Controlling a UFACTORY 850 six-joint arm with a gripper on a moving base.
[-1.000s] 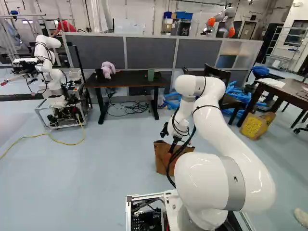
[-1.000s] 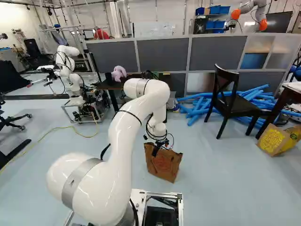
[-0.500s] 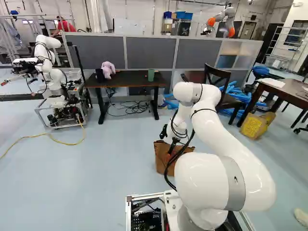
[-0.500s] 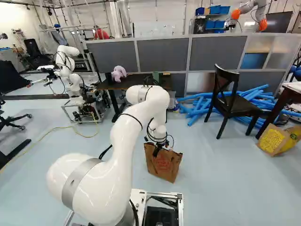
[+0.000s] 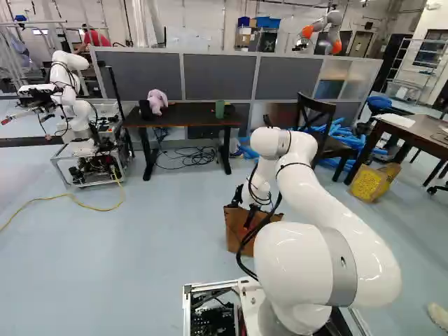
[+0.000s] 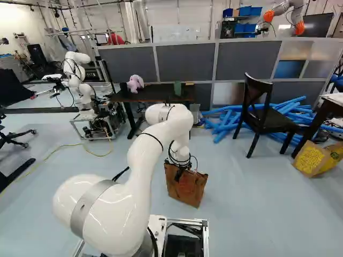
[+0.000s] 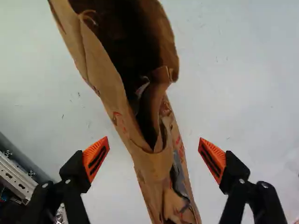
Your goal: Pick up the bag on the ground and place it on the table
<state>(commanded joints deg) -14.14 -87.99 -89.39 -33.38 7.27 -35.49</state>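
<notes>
Brown paper bag (image 6: 185, 189) on flr (image 6: 257, 209), approx. 1 o'clock from the foot of the arm (image 6: 140, 174) (R base view), betw. spread fingers of gripper (image 7: 153, 150), untouched; prob. light, limp, tearable, best pinched at crumpled rim.

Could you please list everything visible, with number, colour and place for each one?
paper bag: one, brown, on the floor
dark table: one, black, by the partition
toy: one, pink, on dark table
container: one, black, beside toy
cup: one, green, same table
partition: one, grey, behind dark table
chair: one, black, before the tubes
tubes: many, blue, on floor
second table: one, brown, right of chair
second bag: one, yellow-brown, by second table
another robot: one, white, left of dark table
another robot: one, white-orange, behind partition
arm: one, white, over paper bag
gripper: one, black, on the arm
fingers: two, black with orange pads, open, paper bag between
</notes>
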